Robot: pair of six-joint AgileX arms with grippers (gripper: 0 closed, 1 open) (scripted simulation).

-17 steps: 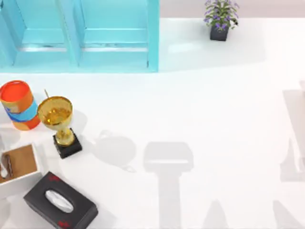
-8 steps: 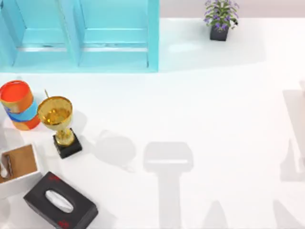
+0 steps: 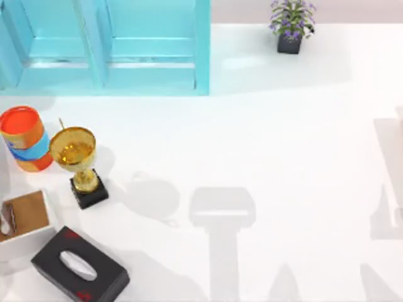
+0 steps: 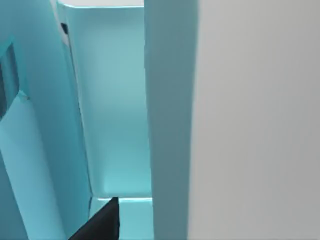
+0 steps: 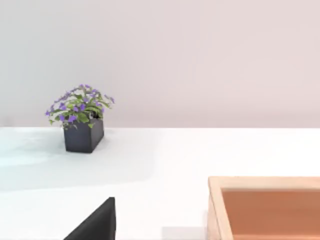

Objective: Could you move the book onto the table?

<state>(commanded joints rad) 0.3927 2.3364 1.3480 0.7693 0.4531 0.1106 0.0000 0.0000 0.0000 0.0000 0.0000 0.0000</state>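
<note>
My left gripper (image 4: 102, 226) is up against the cabinet (image 3: 151, 75), facing into one turquoise bay with an upright panel beside it. Whether that gripper is released or clenched I cannot tell. From above, the cabinet stands at the table's far left and shows two bays side by side. Where the book lies I cannot tell. The table (image 3: 283, 145) is the broad glossy white top under everything. At its left edge stands one orange can (image 3: 24, 138) with a blue band; I can read no writing on it. In front of the can sits one open white box (image 3: 25, 242) with a brown inside, cut off by the edge of the top view. Just beside the box, at the near edge, lies one black tissue box (image 3: 80, 267), set at an angle, with small red marks at both ends that are too small to read. Near the can, to its right, one gold trophy (image 3: 77, 157) stands upright on a black base. Well apart, at the far right, sits one purple-flowered plant (image 3: 291, 25) in a dark pot. My right gripper (image 5: 97, 223) hangs over the table facing that plant, with one wooden box (image 5: 265, 210) near it. I cannot tell its state either.
</note>
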